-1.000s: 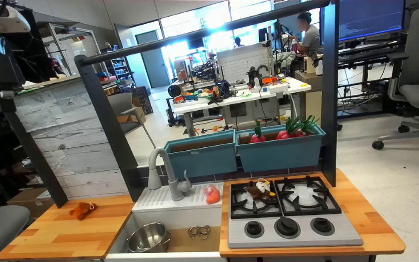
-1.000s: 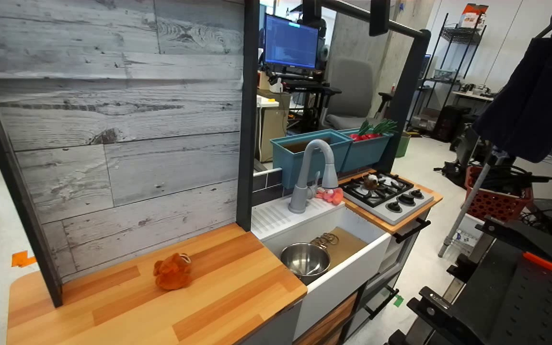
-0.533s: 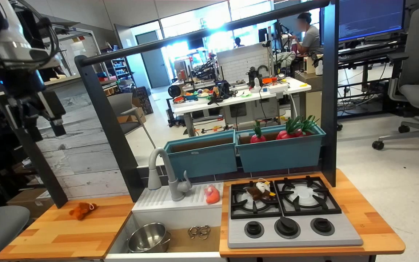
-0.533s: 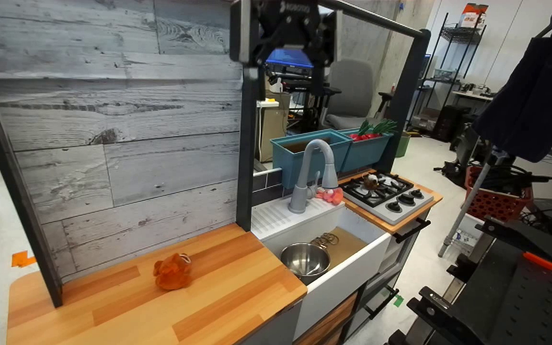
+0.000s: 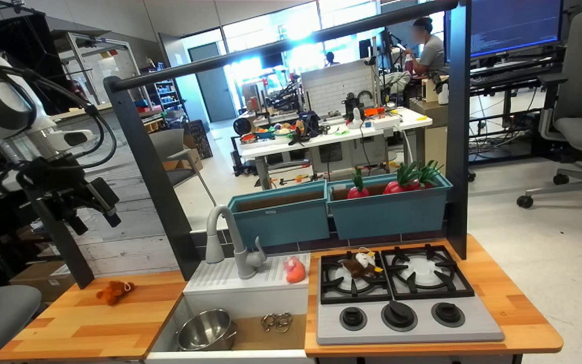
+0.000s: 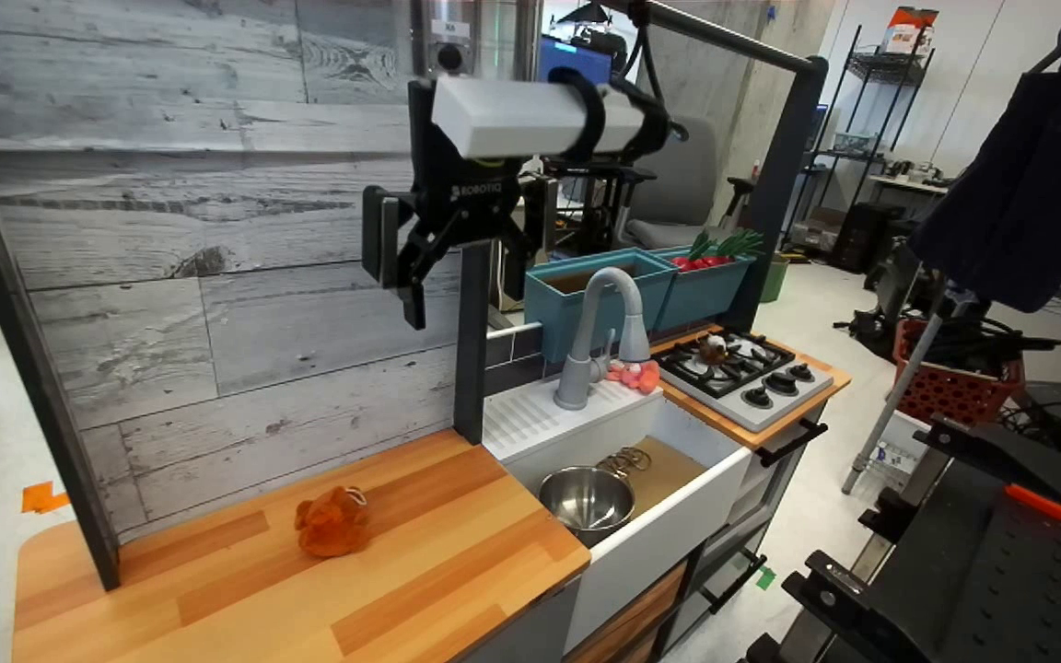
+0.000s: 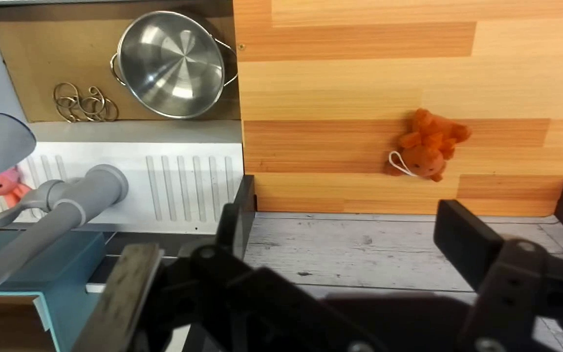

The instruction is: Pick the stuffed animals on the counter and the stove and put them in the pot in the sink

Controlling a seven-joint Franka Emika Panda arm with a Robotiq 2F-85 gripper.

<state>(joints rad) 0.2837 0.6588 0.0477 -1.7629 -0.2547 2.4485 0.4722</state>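
Above the counter point(image 6: 309, 589), hand point(image 6: 464, 289) agape.

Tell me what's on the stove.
A brown and white stuffed animal lies on the stove, on the grate nearer the sink; what's directly beneath it is covered, so can't be seen.

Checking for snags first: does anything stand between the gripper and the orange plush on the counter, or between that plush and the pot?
Nothing visible stands between the gripper and the orange plush. Toward the pot, only the edge where counter meets sink lies between; the faucet stands off that line.
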